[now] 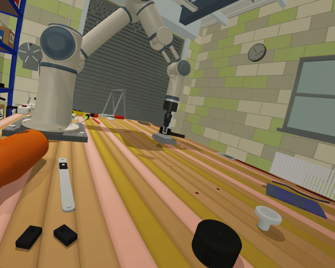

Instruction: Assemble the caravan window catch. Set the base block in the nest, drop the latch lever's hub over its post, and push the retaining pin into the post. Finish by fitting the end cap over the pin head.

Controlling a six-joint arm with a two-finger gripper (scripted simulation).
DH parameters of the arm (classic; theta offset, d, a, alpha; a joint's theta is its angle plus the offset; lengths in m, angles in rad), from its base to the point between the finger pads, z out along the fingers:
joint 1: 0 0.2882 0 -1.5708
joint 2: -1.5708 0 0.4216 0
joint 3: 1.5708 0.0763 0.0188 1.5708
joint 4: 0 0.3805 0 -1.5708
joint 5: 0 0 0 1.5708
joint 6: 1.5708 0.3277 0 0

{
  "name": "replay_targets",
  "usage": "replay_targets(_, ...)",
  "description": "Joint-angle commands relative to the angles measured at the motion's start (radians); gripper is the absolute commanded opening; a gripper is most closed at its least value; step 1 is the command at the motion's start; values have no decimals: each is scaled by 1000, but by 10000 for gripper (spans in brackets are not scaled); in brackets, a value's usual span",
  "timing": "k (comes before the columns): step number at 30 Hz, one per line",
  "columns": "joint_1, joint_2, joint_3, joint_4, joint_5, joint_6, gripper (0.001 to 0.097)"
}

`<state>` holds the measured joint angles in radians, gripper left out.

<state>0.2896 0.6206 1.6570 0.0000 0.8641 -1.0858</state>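
The black latch lever point(173, 133) sits in my closed gripper point(165, 130), its arm sticking out level to the right. I hold it directly above the grey base block point(164, 138), which rests at the far end of the bench. Whether the hub touches the block's post is hidden behind my fingers. A white flanged pin point(267, 217) stands on its stem at the near right of the bench. A black round cap point(216, 243) sits to its left at the near edge.
The bench's right edge runs close past the base block, with a dark blue mat point(295, 199) along it. An orange tool point(11, 157), a white strap point(65, 183) and two black blocks point(46, 235) lie at near left. My arm's base point(55, 127) is bolted at far left.
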Motion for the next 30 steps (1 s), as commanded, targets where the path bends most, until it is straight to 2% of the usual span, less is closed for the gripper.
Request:
replay_targets(1, 0, -1, -2, 0, 0, 0, 80)
replay_targets(29, 0, 0, 0, 0, -2, 0, 80)
replay_targets(30, 0, 0, 0, 0, -2, 0, 100)
